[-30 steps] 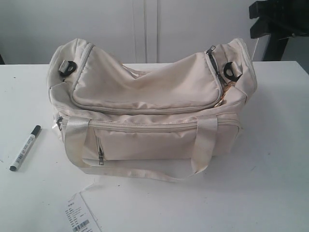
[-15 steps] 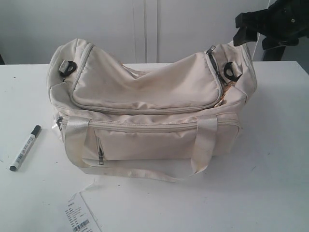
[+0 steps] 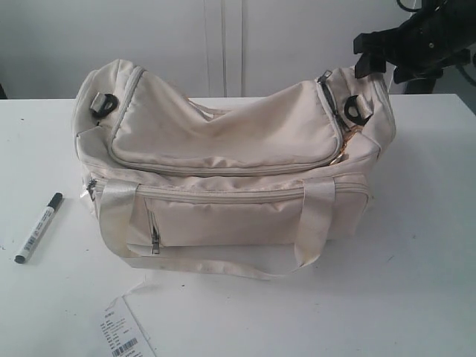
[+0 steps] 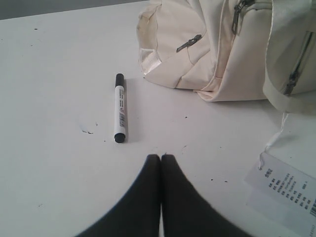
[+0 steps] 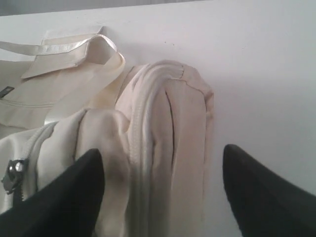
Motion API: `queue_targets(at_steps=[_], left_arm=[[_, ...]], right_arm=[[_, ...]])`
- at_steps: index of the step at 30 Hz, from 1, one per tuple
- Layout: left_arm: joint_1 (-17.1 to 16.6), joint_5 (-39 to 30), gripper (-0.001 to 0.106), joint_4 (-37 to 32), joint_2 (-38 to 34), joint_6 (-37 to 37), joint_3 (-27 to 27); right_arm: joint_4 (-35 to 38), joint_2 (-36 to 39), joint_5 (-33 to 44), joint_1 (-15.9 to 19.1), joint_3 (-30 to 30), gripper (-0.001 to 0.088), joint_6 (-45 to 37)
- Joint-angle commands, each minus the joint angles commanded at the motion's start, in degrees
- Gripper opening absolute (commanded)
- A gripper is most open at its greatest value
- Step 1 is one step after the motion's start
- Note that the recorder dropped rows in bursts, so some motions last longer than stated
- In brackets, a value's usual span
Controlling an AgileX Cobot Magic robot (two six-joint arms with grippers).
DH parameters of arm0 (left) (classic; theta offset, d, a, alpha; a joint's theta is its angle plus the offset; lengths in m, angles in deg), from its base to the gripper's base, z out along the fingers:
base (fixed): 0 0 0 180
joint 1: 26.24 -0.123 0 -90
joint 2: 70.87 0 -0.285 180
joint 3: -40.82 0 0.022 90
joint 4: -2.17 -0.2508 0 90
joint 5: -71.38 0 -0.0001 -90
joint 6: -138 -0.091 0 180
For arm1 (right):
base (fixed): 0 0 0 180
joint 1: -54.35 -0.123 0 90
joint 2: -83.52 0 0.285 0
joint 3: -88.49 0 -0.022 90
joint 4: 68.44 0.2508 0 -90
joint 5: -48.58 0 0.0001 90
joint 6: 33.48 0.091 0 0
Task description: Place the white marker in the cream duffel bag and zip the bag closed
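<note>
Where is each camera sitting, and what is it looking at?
Exterior view: sits in front of the table, a bit above it, facing the bag on its pocket side; a dark arm shows at top right.
Left wrist view: rides the left arm, looks down at the marker and one end of the bag; the shut left end effector shows.
Right wrist view: rides the right arm, looks down at the bag's other end; the open right end effector frames it.
Shared: the exterior and left wrist views both see the marker, the bag and the paper tag.

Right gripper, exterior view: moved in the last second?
Yes. The right gripper has swung left from the top-right corner to above the right end of the cream duffel bag, near its black strap ring.
</note>
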Motion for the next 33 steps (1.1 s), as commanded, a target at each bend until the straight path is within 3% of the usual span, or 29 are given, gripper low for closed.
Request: queue_targets(at_steps=[3,5,12,33], left_arm=[[0.0,0.0,0.000,0.0,0.0,0.0,0.0],[0.0,0.0,0.000,0.0,0.0,0.0,0.0],[0.0,0.0,0.000,0.0,0.0,0.0,0.0],[0.0,0.7,0.000,0.0,0.0,0.2,0.0]], right_arm=[[0.0,0.5,0.1,0.0,0.0,0.0616,0.0],[0.0,0.5,0.0,0.0,0.0,0.0551,0.0],[0.1,0.5,1.4,0.0,-0.1,0.0000,0.0],[0.2,0.5,1.0,0.0,-0.1,0.0000,0.0]])
